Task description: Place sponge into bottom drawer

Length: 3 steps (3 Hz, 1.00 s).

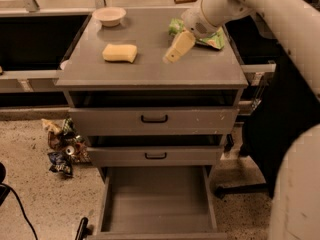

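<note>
The pale-yellow sponge lies on the grey cabinet top, left of centre. My gripper hangs above the cabinet top, right of the sponge and apart from it, fingers pointing down-left. The bottom drawer is pulled open below, with a bare grey floor. The white arm reaches in from the upper right.
A white bowl stands at the back left of the top. A green snack bag lies at the back right, partly behind my arm. Two shallower black-handled drawers sit above the open one. Crumpled wrappers lie on the floor at left.
</note>
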{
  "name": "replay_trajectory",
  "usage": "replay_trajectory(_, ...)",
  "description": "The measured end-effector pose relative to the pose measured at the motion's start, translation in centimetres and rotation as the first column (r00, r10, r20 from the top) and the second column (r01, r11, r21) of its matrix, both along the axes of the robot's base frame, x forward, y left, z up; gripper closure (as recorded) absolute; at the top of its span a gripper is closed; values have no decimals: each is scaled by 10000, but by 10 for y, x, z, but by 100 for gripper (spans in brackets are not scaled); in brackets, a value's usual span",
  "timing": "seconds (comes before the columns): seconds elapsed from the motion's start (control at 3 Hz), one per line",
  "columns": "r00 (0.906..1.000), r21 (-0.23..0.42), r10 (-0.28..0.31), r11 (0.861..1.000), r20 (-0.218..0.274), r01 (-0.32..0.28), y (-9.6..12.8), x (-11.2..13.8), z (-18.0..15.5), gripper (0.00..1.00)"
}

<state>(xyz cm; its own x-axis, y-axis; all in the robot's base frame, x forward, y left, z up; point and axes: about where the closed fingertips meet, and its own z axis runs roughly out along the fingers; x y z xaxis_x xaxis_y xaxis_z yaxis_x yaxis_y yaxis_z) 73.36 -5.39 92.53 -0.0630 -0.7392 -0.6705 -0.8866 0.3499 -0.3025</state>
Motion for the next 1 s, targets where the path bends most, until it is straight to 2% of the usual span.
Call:
replay_trajectory(0.33,9999,1089,23,9940,112,-35,29,40,-19,0)
replay_trajectory(0.67,9999,1891,112,9819,35,-116,55,69,-35,0)
replay_trajectory(1.0,9991,2445,431,9687,29,-425,82,85,-41,0)
